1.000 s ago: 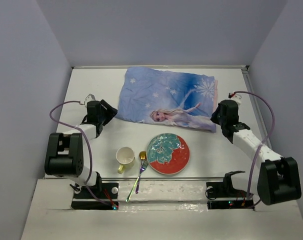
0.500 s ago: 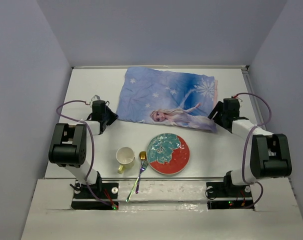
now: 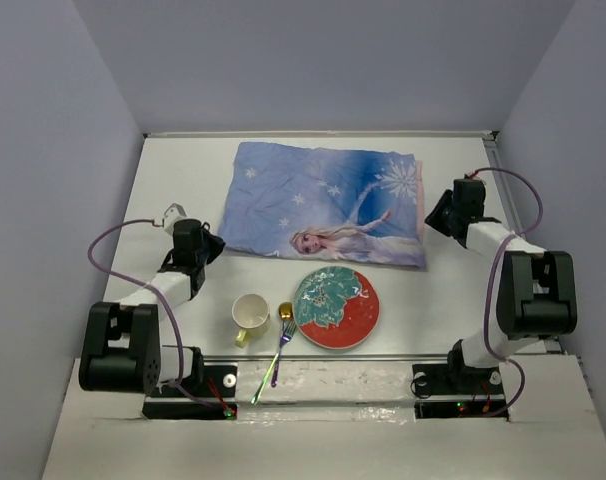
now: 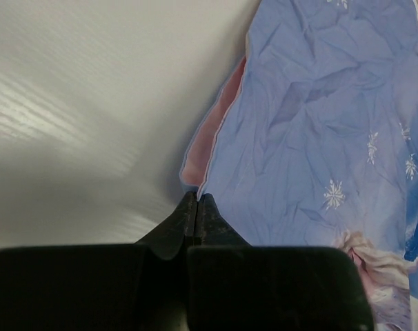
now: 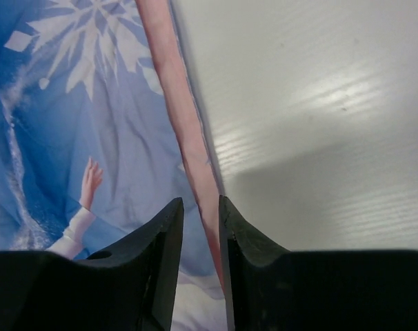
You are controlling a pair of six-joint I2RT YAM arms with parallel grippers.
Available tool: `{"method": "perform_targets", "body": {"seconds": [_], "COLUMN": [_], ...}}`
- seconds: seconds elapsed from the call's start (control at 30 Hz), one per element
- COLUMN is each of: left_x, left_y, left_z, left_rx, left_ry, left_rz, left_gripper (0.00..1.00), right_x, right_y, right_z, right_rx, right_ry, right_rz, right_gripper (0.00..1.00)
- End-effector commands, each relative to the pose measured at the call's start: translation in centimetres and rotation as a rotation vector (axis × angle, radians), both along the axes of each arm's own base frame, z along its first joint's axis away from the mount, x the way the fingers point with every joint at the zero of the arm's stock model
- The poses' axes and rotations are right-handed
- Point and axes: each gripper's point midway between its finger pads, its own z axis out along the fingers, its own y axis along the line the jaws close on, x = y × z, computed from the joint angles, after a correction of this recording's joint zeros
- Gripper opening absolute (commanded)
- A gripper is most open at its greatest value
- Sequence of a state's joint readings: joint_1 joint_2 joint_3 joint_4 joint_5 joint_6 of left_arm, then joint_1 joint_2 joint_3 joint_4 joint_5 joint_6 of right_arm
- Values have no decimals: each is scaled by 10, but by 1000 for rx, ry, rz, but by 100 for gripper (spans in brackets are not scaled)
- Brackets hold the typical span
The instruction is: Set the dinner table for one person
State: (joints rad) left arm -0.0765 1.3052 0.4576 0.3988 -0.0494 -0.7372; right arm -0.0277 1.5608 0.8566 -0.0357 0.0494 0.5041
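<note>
The blue princess-print cloth mat lies spread at the back of the white dinner table. My left gripper is at the mat's near left corner; in the left wrist view its tips are shut on that corner of the mat. My right gripper sits at the mat's right edge. In the right wrist view its jaws stand a little apart, with the mat's pink-backed edge running between them.
Near the front edge stand a red and teal plate, a cream cup with a yellow handle, and a spoon and fork lying between them. Grey walls close in the table on three sides.
The left gripper closed on the mat's corner and drew it left, so the mat now lies flatter and farther left. The right gripper moved back along the right edge, its jaws narrowing.
</note>
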Motion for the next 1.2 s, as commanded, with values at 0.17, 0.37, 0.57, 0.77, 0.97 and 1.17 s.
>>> {"method": "perform_targets", "body": {"seconds": [0.17,0.37,0.57,0.77,0.97,1.17], "left_x": [-23,-26,-30,-30,-30,-30], "left_y": [24,16,16,15,16,16], "left_z": [0,9,19,16,18,16], "left_rx": [46,41,52,45,45,42], "left_ry": [-34,-82,-124,-117,-125,-124], "left_rz": [92,52,65,64,69,74], "left_gripper": [0,0,0,0,0,0], "right_x": [96,147,181,193,204,206], "right_y": [13,18,22,30,32,40], "right_z": [60,47,48,15,17,5], "right_rx": [-30,-23,-22,0,6,61], "right_ry": [-187,-166,-176,-122,-121,-96], "right_rz": [174,229,273,297,302,316], "right_gripper": [26,25,22,35,36,33]}}
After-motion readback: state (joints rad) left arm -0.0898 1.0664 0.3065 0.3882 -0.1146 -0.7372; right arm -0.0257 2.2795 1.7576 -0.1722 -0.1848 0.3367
